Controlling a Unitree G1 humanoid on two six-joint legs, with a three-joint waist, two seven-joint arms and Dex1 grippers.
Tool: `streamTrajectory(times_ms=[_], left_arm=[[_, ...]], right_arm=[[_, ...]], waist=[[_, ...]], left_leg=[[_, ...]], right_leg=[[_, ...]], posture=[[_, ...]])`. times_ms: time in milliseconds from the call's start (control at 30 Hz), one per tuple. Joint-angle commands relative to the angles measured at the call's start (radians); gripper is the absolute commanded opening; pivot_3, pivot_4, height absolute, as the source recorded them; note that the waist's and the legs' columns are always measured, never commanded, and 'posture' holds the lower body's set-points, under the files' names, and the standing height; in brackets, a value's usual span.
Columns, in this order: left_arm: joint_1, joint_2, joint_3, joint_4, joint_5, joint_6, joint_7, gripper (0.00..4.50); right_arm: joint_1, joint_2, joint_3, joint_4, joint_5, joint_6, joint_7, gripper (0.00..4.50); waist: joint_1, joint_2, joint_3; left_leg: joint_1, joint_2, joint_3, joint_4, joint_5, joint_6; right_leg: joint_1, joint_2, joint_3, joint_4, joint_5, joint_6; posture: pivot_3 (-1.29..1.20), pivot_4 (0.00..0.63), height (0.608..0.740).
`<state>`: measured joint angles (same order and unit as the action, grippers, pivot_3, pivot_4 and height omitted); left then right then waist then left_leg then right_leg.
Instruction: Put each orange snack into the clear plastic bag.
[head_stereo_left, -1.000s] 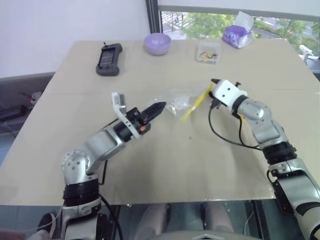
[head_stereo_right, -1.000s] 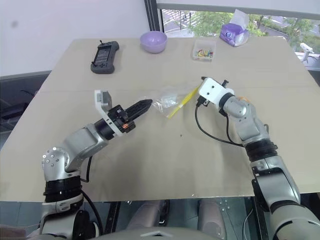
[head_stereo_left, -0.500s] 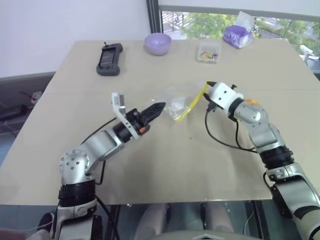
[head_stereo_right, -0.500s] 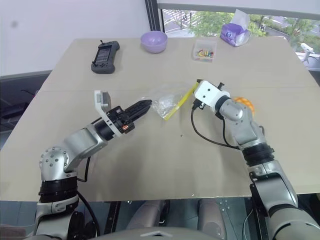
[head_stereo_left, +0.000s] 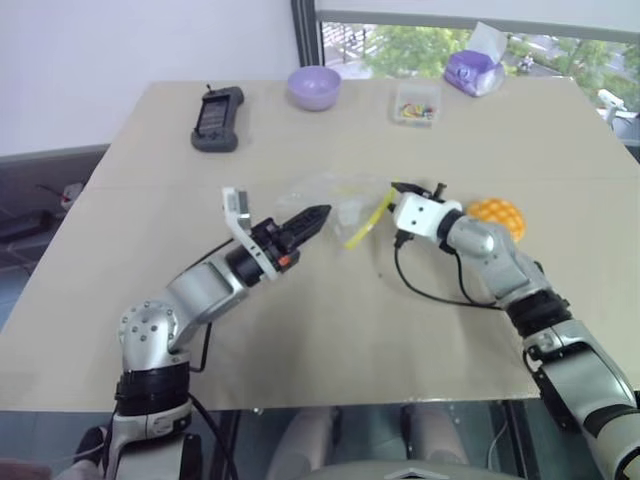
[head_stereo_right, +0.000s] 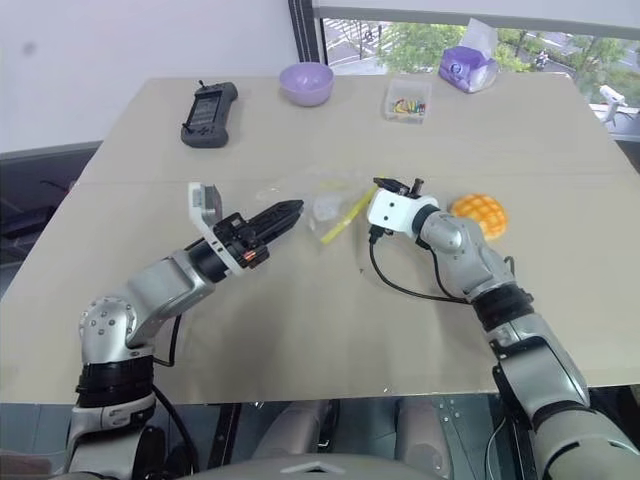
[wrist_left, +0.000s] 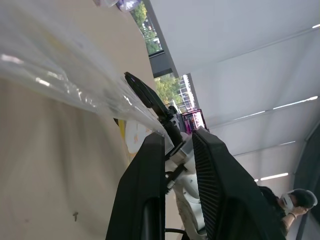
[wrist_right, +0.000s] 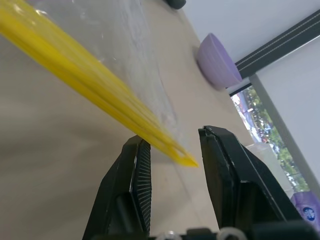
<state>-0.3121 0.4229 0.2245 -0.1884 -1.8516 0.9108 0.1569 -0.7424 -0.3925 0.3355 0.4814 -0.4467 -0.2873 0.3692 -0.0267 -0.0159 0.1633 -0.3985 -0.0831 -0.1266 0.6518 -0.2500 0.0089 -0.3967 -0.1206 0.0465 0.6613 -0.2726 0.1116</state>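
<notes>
The left gripper (head_stereo_left: 318, 213) hangs well above the table (head_stereo_left: 300, 330), pointing toward the right gripper. Its fingers (wrist_left: 150, 180) stand a narrow slit apart. The crinkled film of the bag (head_stereo_left: 330, 195) reaches right up to their tips, and I cannot tell whether any of it is caught in the slit. Well beyond this gripper and off to its outer side lies a dark handheld device (head_stereo_left: 218, 117). A purple bowl (head_stereo_left: 314, 87) sits well beyond its tips.

The bag is slung between the two grippers, with its yellow strip (head_stereo_left: 365, 222) on the side of the right gripper (head_stereo_left: 393, 192). That gripper faces the left one and its fingers (wrist_right: 227, 165) are clearly parted. The end of the strip sits in the gap between them, clear of the pads as far as the wrist view shows, so nothing is pinched there. A clear box (head_stereo_left: 417, 103) of coloured bits and a tissue packet (head_stereo_left: 473, 70) stand far past this gripper.

The snack (head_stereo_left: 497, 217) lies on the table just behind the right gripper's wrist, on its outer side, untouched and well apart from the bag
</notes>
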Motion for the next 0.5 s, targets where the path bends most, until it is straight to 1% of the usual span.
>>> streamTrajectory(times_ms=[33,100,133,200,233,500], left_arm=[[0.008,0.018,-0.003,-0.055,-0.039,-0.012,0.0,0.94],[0.013,0.021,-0.004,-0.06,-0.043,-0.016,0.001,0.94],[0.015,0.023,-0.005,-0.063,-0.046,-0.018,0.002,1.02],[0.019,0.025,-0.005,-0.066,-0.049,-0.022,0.003,1.02],[0.019,0.026,-0.006,-0.067,-0.051,-0.024,0.004,1.02],[0.024,0.034,-0.015,-0.067,-0.058,-0.035,0.001,1.02]], right_arm=[[-0.051,0.005,0.003,0.054,-0.02,-0.063,-0.051,1.68],[-0.06,0.008,0.006,0.076,-0.027,-0.091,-0.067,1.68],[-0.064,0.009,0.009,0.083,-0.031,-0.104,-0.071,1.16],[-0.066,0.009,0.013,0.093,-0.035,-0.124,-0.074,0.35],[-0.068,0.01,0.014,0.097,-0.037,-0.131,-0.075,0.03],[-0.068,0.015,0.02,0.109,-0.04,-0.161,-0.07,0.03]], waist=[[-0.004,0.0,0.0],[-0.007,0.0,0.0],[-0.009,0.0,0.0],[-0.013,0.0,0.0],[-0.014,0.0,0.0],[-0.016,0.0,0.0]], left_leg=[[0.0,0.0,0.0,0.0,0.0,0.0],[0.0,0.0,0.0,0.0,0.0,0.0],[0.0,0.0,0.0,0.0,0.0,0.0],[0.0,0.0,0.0,0.0,0.0,0.0],[0.0,0.0,0.0,0.0,0.0,0.0],[0.0,0.0,0.0,0.0,0.0,0.0]], right_leg=[[0.0,0.0,0.0,0.0,0.0,0.0],[0.0,0.0,0.0,0.0,0.0,0.0],[0.0,0.0,0.0,0.0,0.0,0.0],[0.0,0.0,0.0,0.0,0.0,0.0],[0.0,0.0,0.0,0.0,0.0,0.0],[0.0,0.0,0.0,0.0,0.0,0.0]], posture=[[0.0,0.15,0.74],[0.0,0.15,0.74],[0.0,0.15,0.74],[0.0,0.15,0.74],[0.0,0.15,0.74],[0.0,0.15,0.74]])
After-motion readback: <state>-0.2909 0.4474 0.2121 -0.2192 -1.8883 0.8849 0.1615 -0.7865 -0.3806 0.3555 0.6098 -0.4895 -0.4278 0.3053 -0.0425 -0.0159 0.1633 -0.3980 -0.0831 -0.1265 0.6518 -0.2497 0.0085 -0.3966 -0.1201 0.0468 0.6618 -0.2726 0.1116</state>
